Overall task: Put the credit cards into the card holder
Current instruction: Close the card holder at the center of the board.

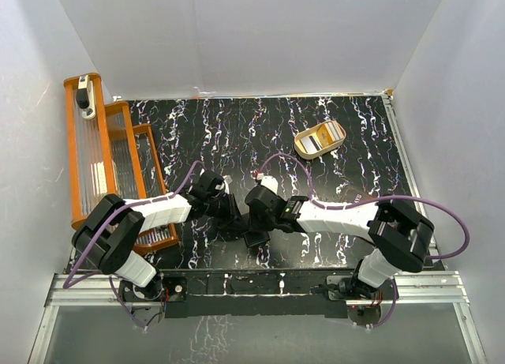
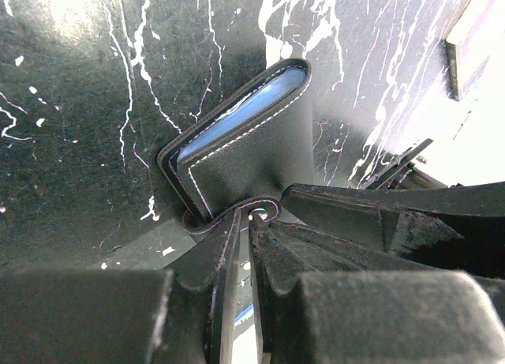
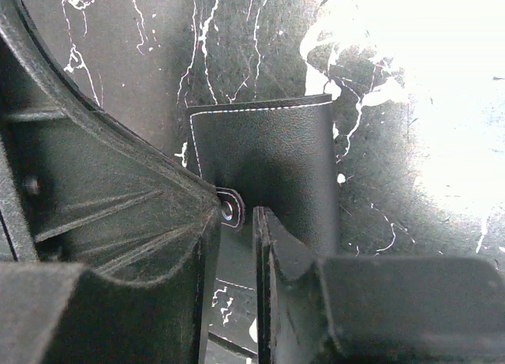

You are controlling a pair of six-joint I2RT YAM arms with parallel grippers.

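The black card holder (image 2: 252, 159) stands partly folded on the dark marbled table, with a blue-grey credit card (image 2: 245, 111) showing in its top slot. My left gripper (image 2: 246, 215) is shut on the holder's snap tab, which curls over its fingertips. In the right wrist view the holder's (image 3: 268, 151) stitched back faces me. My right gripper (image 3: 239, 210) is open just in front of it, with the snap tab (image 3: 231, 208) at its left fingertip. In the top view both grippers, left (image 1: 231, 212) and right (image 1: 255, 220), meet at the table's near middle. More credit cards (image 1: 322, 135) lie in the tan tray.
The tan oval tray (image 1: 304, 148) sits at the back right of the table. An orange rack (image 1: 110, 159) stands along the left edge, with a small white and black object (image 1: 83, 95) on top. White walls close in three sides.
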